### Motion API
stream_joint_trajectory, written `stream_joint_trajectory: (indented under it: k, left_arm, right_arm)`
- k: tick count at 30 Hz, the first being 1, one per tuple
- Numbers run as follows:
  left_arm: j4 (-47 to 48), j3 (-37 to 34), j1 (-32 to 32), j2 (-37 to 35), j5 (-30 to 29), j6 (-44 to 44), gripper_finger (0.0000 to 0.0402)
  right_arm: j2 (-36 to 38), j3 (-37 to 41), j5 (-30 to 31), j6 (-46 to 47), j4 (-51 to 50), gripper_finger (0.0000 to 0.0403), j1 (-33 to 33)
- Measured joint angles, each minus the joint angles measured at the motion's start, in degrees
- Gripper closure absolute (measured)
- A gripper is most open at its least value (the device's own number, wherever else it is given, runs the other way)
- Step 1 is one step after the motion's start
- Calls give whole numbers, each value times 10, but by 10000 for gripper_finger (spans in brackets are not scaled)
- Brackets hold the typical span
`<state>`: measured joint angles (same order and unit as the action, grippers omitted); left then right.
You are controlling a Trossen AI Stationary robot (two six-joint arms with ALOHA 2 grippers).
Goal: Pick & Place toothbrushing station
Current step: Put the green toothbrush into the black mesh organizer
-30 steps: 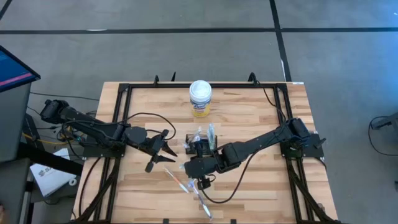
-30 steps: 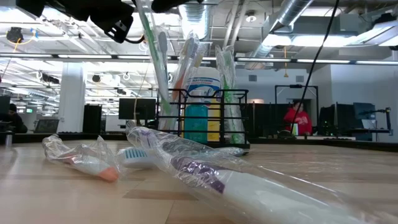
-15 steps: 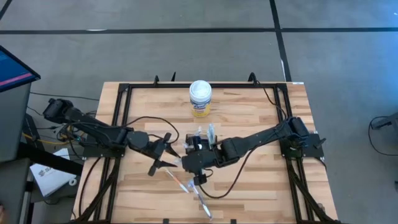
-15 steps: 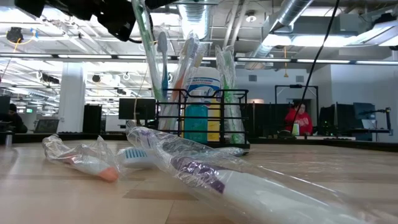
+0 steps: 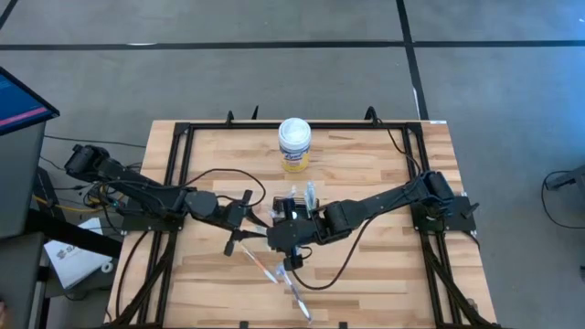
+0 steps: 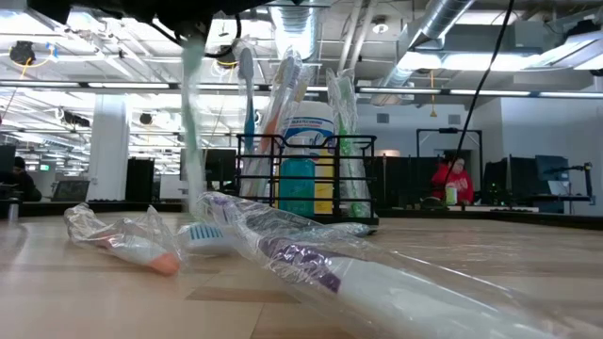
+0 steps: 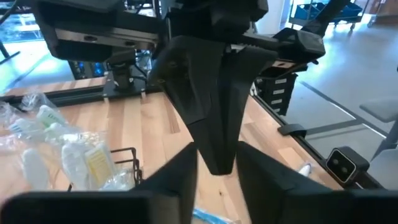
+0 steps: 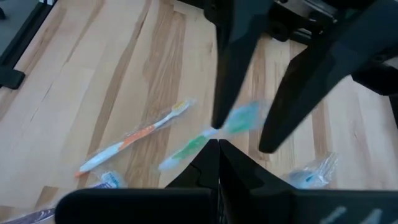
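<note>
Closed right tool (image 8: 217, 148) with green toothbrush (image 6: 193, 122) beside mesh holder (image 6: 366, 141); empty left tool (image 7: 217, 171) agape; wrapped brushes (image 6: 283, 250) around

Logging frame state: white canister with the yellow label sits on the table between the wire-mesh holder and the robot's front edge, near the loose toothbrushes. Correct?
Not quite. In the high view the white canister stands beyond the wire-mesh holder, toward the table's far edge. The loose wrapped toothbrushes lie on the holder's opposite side.

Bright, even overhead light; a green toothbrush (image 6: 191, 122) smears with motion blur, and near foreground wrappers sit out of focus.
</note>
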<state>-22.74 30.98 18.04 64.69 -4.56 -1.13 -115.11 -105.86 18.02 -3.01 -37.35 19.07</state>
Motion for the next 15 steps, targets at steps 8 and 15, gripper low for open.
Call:
stream_joint_trajectory:
  k: [8,15]
  left_arm:
    - [12,0,0,0,0,30,384]
    - [102,1,-1,-8,-15,51,342]
  right_arm:
    - [0,0,-2,17,-27,403,0]
    - [0,13,-31,76,-93,403,9]
